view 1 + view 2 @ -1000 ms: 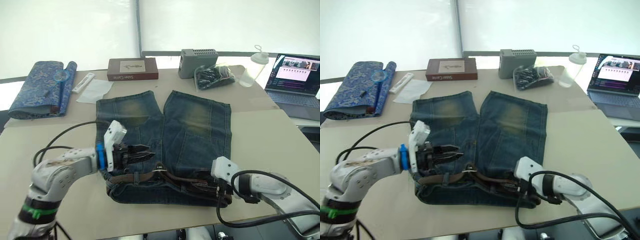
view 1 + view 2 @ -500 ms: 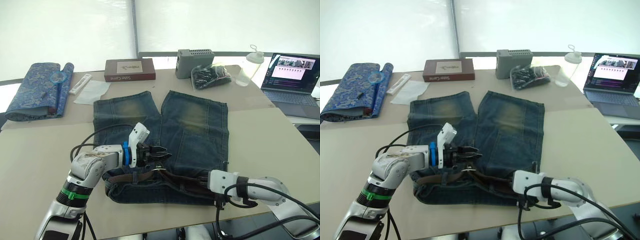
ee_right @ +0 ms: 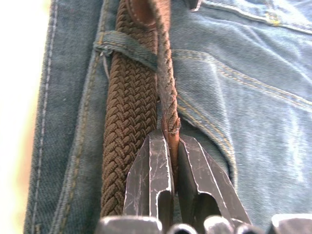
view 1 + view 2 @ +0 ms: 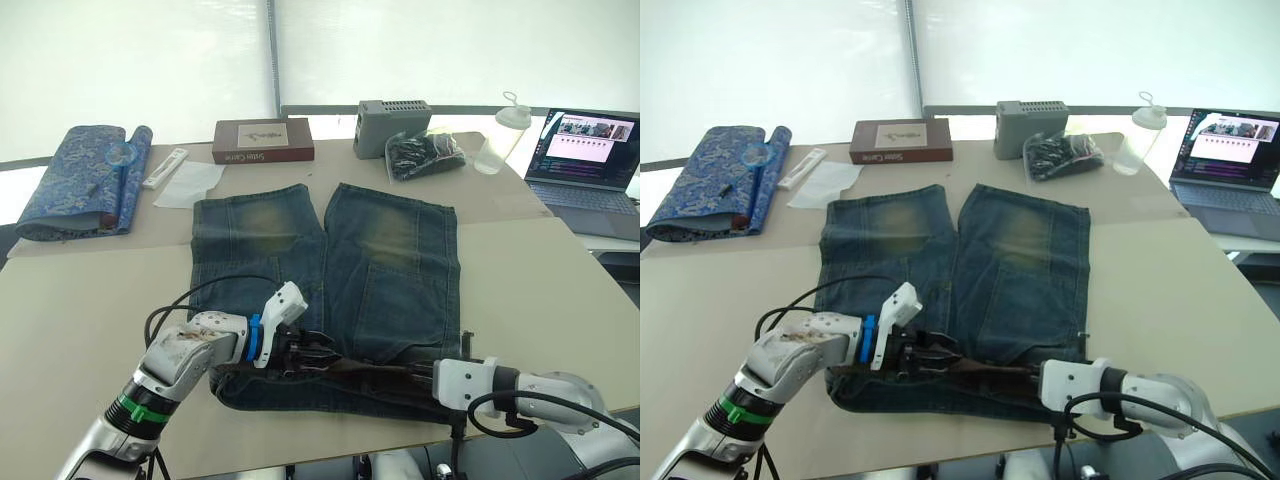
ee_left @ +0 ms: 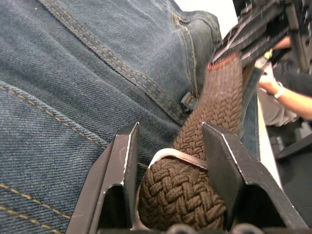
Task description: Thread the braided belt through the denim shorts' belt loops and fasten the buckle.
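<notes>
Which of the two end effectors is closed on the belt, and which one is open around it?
The right end effector pinches the braided belt edge-on. The left end effector is open, straddling the buckle.

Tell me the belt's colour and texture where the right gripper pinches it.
Dark brown braided belt, clearest in the right wrist view.

Legible text on the box at the back of the table.

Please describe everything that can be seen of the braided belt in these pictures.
The braided belt is a dark-brown woven strap lying along the waistband of the denim shorts. It passes under a narrow denim belt loop. The right pincer is shut on a thin edge-on stretch of it, beside the flat part. Between the open fingers of the left pincer the belt bunches thick, with the silver buckle curving over it.
</notes>
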Robot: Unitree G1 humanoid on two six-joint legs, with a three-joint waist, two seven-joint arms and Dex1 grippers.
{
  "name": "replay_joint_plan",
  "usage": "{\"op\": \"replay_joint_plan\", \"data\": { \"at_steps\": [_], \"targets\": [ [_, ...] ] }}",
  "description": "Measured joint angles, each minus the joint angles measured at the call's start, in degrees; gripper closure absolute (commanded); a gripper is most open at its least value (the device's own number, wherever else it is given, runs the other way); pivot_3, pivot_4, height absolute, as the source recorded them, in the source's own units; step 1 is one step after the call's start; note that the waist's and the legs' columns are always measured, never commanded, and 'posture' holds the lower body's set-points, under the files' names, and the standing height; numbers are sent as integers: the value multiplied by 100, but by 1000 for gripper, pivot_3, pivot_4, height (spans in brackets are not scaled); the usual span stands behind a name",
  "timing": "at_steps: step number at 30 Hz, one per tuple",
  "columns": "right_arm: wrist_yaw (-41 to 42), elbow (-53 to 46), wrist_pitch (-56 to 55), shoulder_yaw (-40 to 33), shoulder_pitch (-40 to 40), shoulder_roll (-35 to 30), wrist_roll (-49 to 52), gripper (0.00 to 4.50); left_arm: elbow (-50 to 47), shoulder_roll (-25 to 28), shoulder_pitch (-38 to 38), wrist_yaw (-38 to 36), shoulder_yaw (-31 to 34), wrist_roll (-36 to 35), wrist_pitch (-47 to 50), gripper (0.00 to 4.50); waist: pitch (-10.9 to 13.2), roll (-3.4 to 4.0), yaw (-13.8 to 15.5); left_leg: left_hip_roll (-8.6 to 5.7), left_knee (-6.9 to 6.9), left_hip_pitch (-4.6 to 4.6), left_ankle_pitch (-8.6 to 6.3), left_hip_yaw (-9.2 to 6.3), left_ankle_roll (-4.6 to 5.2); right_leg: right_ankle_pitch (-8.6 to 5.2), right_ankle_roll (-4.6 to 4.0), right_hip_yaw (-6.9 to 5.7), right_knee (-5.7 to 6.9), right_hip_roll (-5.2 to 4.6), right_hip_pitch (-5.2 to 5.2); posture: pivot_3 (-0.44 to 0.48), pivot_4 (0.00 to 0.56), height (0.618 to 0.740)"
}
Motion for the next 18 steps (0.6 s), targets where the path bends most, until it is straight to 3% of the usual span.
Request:
{"op": "replay_joint_plan", "data": {
  "at_steps": [6, 8, 10, 12, 15, 18],
  "targets": [
    [-12, -87, 52, -82, 112, 3, -39, 4449, 79, -181, 437, -35, 111, 224, -789, 2378, -22, 20, 1, -7, 1, 15, -21, 4, -17, -2, 2, -3, -10, -18, 20, 0, 150, 709],
    [-18, -104, 50, -172, 172, 31, -54, 4449, 291, -605, 709, 111, 870, -650, -290, 2378, -19, 16, -20, -6, 4, 4, -15, 6, -3, -1, 3, -3, -2, -25, 7, 0, 150, 709],
    [-24, -101, 49, -234, 182, 34, -70, 4449, 743, -969, 516, 657, 1964, -2101, 629, 2378, -3, -10, -15, -1, 16, -13, 7, -6, 23, 0, 4, -10, 14, -18, -10, 0, 150, 709],
    [-25, -99, 42, -273, 214, 36, -71, 4449, 967, -854, 162, 1023, 2804, -2804, 1029, 2378, 6, -26, -17, 9, 20, -13, 13, -10, 22, 0, 4, -17, 21, -4, -11, 0, 150, 709],
    [-23, -79, -13, -277, 271, 104, -80, 4500, 810, -546, -122, 1239, 3342, -3268, 1394, 3237, 2, -19, -28, 1, 14, 3, -1, 0, -2, -1, 4, -7, 21, -10, 1, 0, 150, 709],
    [-18, 25, -92, -232, 193, 146, -120, 4500, 474, -471, 35, 1105, 2981, -3238, 1581, 4487, 2, -19, -32, -11, 16, -5, -4, 8, 5, -1, 4, 1, 11, -19, 0, 0, 150, 709]
  ]
}}
